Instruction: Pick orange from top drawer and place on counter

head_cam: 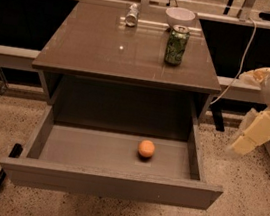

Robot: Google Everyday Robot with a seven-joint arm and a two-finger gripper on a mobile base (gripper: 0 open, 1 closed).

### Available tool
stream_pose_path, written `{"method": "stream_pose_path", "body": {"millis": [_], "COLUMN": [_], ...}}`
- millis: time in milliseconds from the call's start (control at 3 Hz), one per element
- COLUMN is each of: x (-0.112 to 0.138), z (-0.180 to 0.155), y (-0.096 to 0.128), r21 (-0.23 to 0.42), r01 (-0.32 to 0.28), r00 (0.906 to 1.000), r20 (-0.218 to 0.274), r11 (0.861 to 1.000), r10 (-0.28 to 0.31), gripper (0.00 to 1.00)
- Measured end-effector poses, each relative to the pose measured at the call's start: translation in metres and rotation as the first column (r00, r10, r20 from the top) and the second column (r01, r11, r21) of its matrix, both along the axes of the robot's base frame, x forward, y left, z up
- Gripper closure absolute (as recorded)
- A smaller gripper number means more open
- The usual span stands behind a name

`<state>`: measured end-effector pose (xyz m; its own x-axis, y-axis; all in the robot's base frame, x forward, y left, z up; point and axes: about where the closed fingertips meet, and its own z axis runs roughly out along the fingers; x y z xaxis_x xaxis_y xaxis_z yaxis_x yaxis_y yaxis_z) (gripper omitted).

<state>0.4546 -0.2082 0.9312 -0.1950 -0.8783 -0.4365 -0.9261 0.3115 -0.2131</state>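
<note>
Orange [146,148]: lying on the floor of the top drawer [108,183], right of centre; drawer drawn fully out, presumably so that it can be reached from above. Counter [98,49]: green can [176,45] kept toward the right, front left free for placing. Gripper [252,135]: held off to the drawer's right, well apart from the orange; its jaws are open

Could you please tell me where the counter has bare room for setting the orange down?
The glossy dark-brown counter is bare over its left half and front strip, left of and before the upright green can. Its back edge is crowded: a lying silver can and a white bowl. The gripper hangs to the counter's right.
</note>
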Motion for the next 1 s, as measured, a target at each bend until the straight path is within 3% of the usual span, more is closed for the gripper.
{"method": "stream_pose_path", "body": {"millis": [333, 667, 1000], "x": [0.0163, 0.0168, 0.0141], "z": [-0.0333, -0.034, -0.0414], "y": [0.0069, 0.0104, 0.0137], "r21": [0.15, 0.162, 0.133], "r01": [-0.017, -0.021, 0.005], "r00": [0.9998, 0.9997, 0.9995], "r20": [-0.006, -0.009, -0.03], "r11": [0.989, 0.987, 0.991], "r10": [0.018, 0.023, -0.001], "gripper": [0.0, 0.0, 0.0]}}
